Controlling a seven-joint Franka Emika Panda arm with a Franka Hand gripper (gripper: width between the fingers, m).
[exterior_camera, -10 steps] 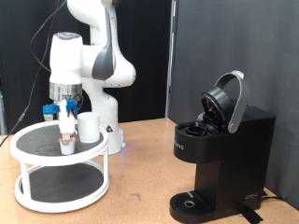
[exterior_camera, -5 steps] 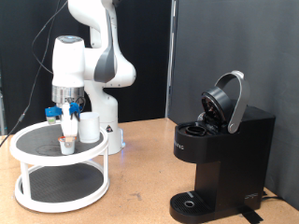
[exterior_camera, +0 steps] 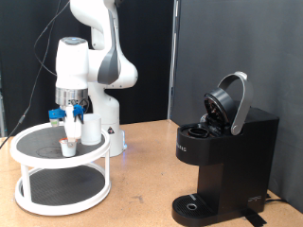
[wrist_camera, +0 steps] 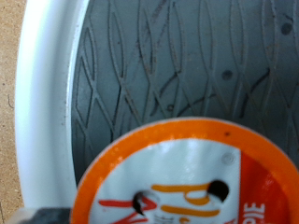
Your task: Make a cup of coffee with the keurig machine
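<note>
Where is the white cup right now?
The cup stands on the top shelf of the white two-tier round stand at the exterior view's left, just right of the gripper and the small pod below it, far from the keurig machine.

white two-tier round stand (exterior_camera: 59, 180) on wooden table (exterior_camera: 142, 180); orange-topped pod (wrist_camera: 177, 177) on its dark ribbed mat (wrist_camera: 187, 65).

- The arm (exterior_camera: 95, 43) is built of glossy white, rounded shells, with a grey band at the joint beside the hand.
- The hand (exterior_camera: 73, 64) is a white, boxy cylinder with a silver-grey collar under it.
- Blue parts sit at the gripper (exterior_camera: 72, 119), around its fingers.
- A thin dark cable (exterior_camera: 40, 47) loops behind the arm.
- The white base (exterior_camera: 107, 118) widens downwards.
</note>
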